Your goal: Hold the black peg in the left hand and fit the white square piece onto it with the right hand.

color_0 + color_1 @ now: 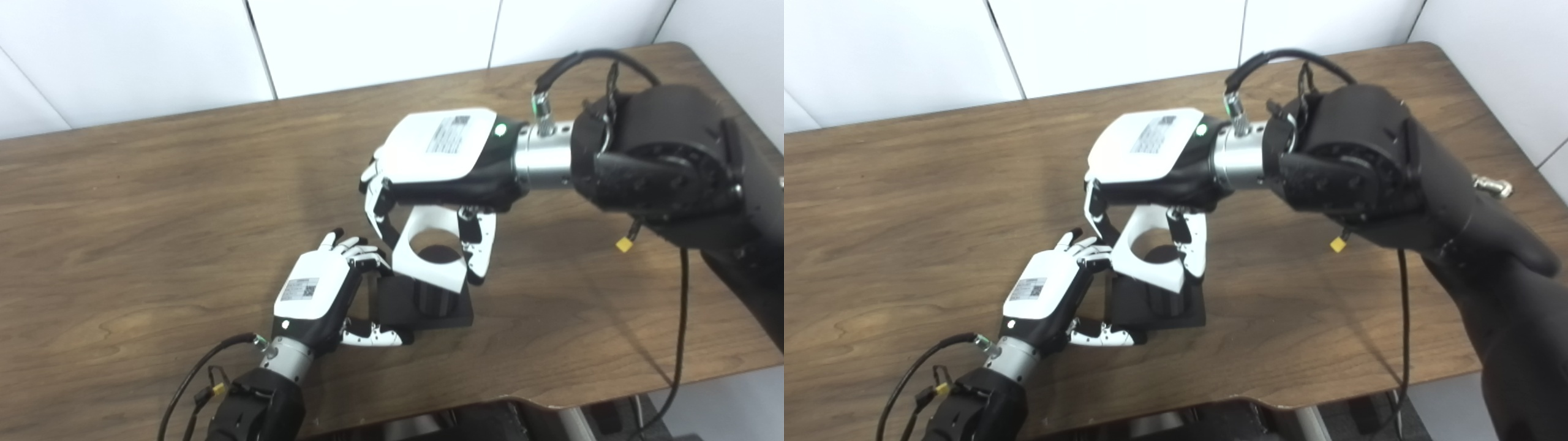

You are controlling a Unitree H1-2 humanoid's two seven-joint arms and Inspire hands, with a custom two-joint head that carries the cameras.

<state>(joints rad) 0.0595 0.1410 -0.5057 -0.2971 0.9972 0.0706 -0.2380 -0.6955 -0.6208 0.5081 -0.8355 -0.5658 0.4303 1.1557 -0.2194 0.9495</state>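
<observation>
My left hand (318, 288) grips the peg (429, 300) on the tabletop (153, 214) to steady it; my right hand (438, 153) pinches the piece (429, 254), hole over the peg, ready to seat.

**Materials and Finishes**

The table (153, 202) is seen as brown wood grain with a smooth, faintly sheened finish. Glossy white plastic shells over black are shown on the right hand (438, 160) and left hand (318, 293). Between the right hand's fingers, smooth white plastic is presented by the white square piece (429, 248); just below it, the black peg (436, 298) appears matt.
</observation>
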